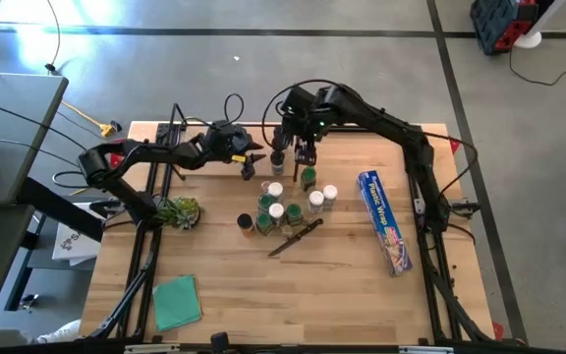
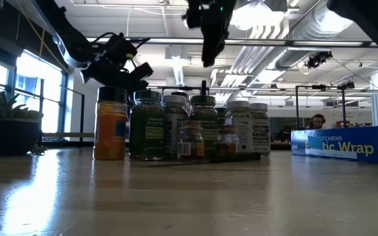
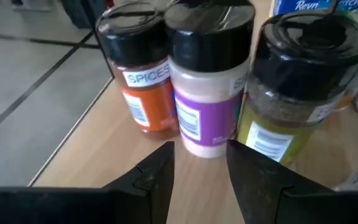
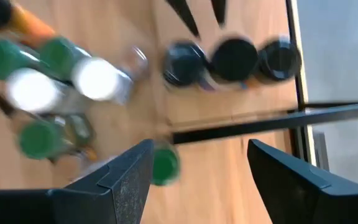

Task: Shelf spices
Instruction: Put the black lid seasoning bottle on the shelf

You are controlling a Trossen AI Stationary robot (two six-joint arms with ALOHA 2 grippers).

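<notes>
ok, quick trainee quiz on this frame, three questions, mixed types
1. True or false: the left gripper is clamped on a jar.
2. How many black-capped jars stand in a row in front of the left gripper? A) two B) three C) five
3. Fill in: the blue wrap box lies on the ___ arm's side of the table.

Key:
1. False. Its fingers are open and empty, pointing at the middle jar.
2. B
3. right
</notes>
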